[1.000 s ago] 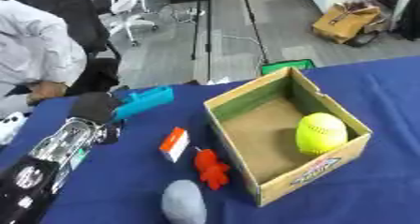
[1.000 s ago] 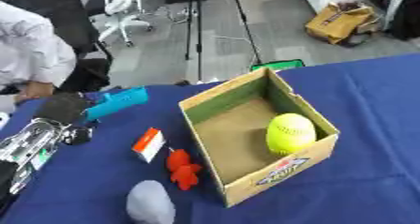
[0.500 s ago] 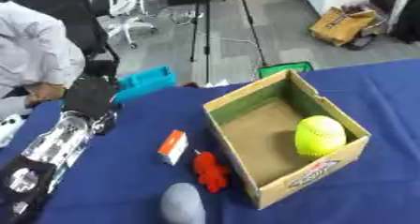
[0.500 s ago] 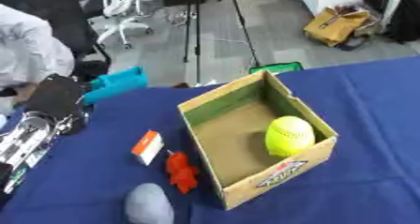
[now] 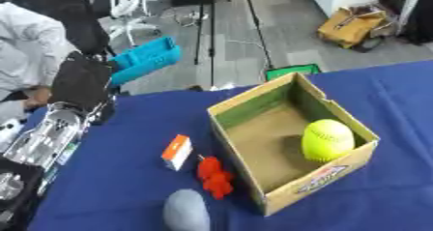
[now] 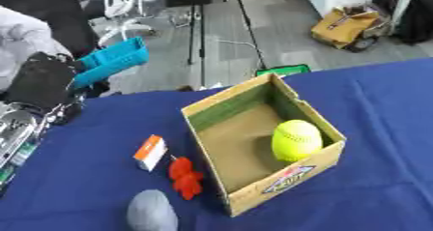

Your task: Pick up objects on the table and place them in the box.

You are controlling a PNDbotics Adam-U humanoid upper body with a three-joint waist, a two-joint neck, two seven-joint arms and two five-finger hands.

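The box [image 5: 292, 143], an open cardboard carton, sits on the blue table [image 5: 118, 186] and serves as the landmark here. Far to the box's left, the robot's left hand [image 5: 80, 87], black, is raised above the table's far left edge with its fingers curled round a teal tray [image 5: 145, 60], which tilts up and to the right, over the floor beyond the table. Nearer, just left of the box, an orange and white carton [image 5: 177, 151] stands on the cloth. Between it and the box's left wall, close to the wall, lies a small red toy [image 5: 215, 176]. In front of that, off the box's near left corner, lies a rounded grey thing [image 5: 186, 212]. Inside the box, a yellow ball [image 5: 326, 139] rests on the floor against the right wall; the remaining floor is bare brown cardboard. The right hand does not show.
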